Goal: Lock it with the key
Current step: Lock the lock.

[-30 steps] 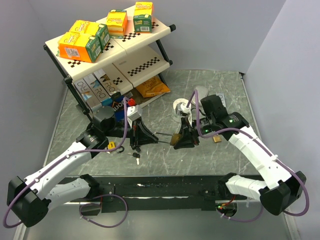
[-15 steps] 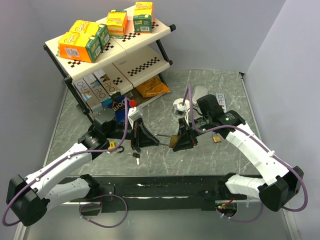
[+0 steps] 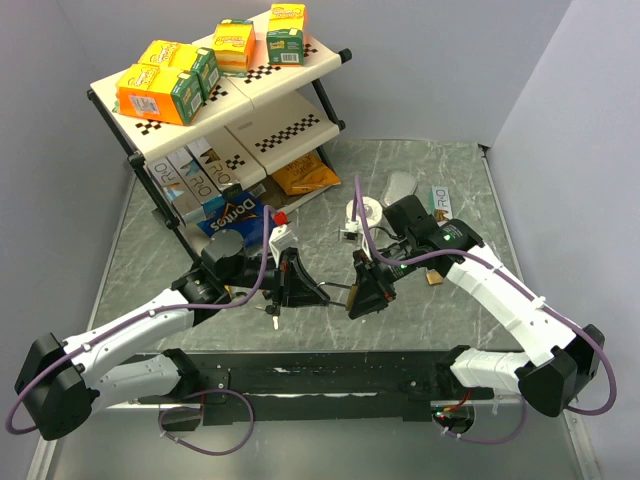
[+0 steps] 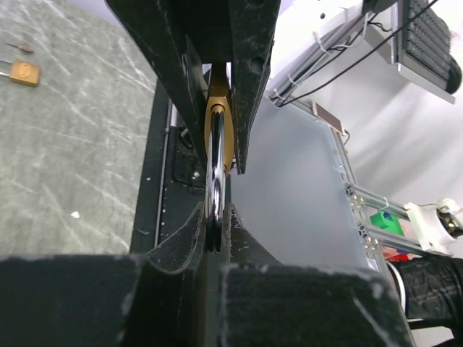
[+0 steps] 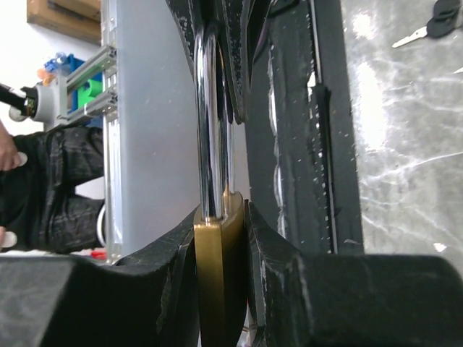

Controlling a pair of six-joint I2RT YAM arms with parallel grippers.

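A brass padlock [image 3: 352,296] hangs in the air between my two grippers, near the table's front edge. My left gripper [image 3: 312,290] is shut on its steel shackle [image 4: 215,170]. My right gripper [image 3: 362,293] is shut on the brass body [image 5: 217,278]. In the left wrist view the body [image 4: 217,119] sits between the right gripper's fingers [image 4: 249,65]. In the right wrist view the shackle [image 5: 208,123] runs up into the left gripper's fingers [image 5: 233,43]. A black-headed key [image 3: 270,316] lies on the table under the left gripper; it also shows in the right wrist view [image 5: 434,18].
A second small brass padlock [image 3: 432,279] lies to the right of the right wrist, also in the left wrist view [image 4: 24,72]. A shelf rack [image 3: 240,120] with boxes stands at the back left, a Doritos bag [image 3: 235,212] before it. A white roll [image 3: 365,212] lies mid-table.
Both grippers have moved toward the near edge with the padlock held between them. The left arm has shifted right, uncovering the Doritos bag.
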